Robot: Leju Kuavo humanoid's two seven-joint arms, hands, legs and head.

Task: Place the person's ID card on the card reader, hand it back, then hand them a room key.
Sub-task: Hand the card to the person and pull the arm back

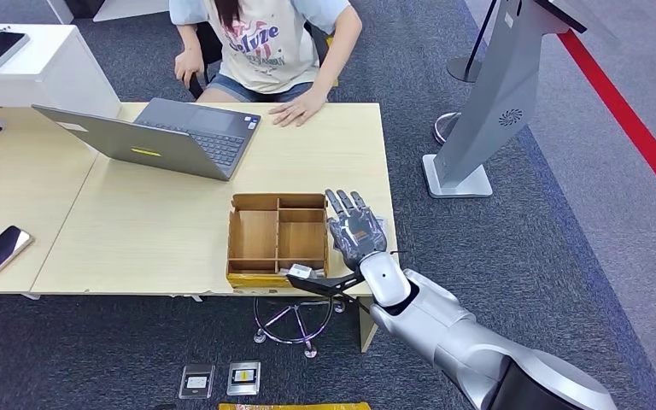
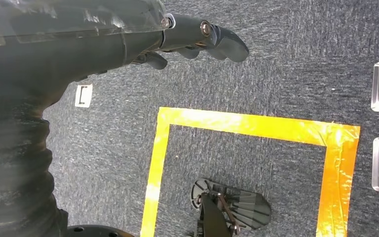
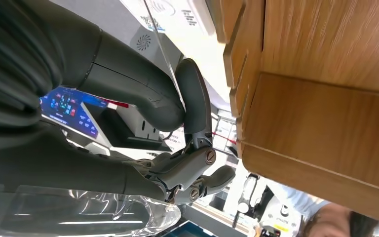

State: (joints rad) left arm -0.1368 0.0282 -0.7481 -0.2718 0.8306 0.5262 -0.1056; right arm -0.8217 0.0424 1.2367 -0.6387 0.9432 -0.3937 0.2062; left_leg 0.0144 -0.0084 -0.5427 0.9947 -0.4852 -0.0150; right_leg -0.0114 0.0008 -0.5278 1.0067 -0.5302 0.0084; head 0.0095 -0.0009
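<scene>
Right robot hand (image 1: 356,231) pinching, holding something thin, on desk (image 1: 154,231) just right of box (image 1: 278,238). Left robot hand (image 2: 197,39) hangs over floor, fingers loosely extended. ID card not discernible.

right arm (image 1: 444,329): reaches forward, bent at the wrist | right hand (image 1: 356,225): pinching, palm down, index finger bent to the thumb, holds something thin | left hand (image 2: 197,37): hangs down, fingers loosely curled, holds nothing
</scene>
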